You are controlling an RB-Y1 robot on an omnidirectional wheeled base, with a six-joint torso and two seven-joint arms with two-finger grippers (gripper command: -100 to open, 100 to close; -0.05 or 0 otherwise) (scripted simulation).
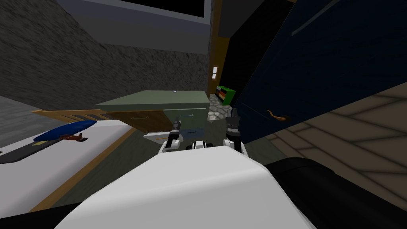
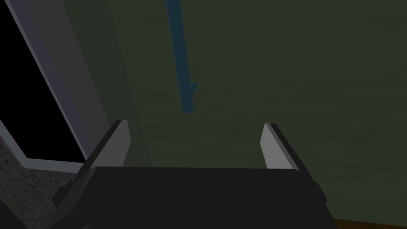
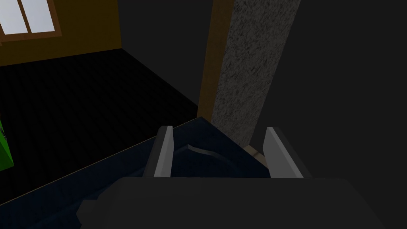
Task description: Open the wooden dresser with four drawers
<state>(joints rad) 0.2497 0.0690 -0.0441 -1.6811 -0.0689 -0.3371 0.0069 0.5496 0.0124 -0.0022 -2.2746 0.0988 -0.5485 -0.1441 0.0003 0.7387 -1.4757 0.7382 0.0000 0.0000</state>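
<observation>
Dresser (image 1: pixel 159 102), green-topped with brown, green and blue drawer fronts, stands ahead and slightly left, past the far end of the bed (image 1: pixel 79 159) on the left. The left end effector (image 2: pixel 194 123) is close in front of it, its fingers spread before a dark green face, probably a drawer front, with a thin blue handle (image 2: pixel 181 59) just beyond the tips. The right end effector (image 3: pixel 218 128), also spread, hangs beside the dark blue door (image 1: pixel 318 71) on the right.

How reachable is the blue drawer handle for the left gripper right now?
Probably yes: the left gripper is open, facing the green drawer front, with the blue handle just ahead and nothing between them.
</observation>
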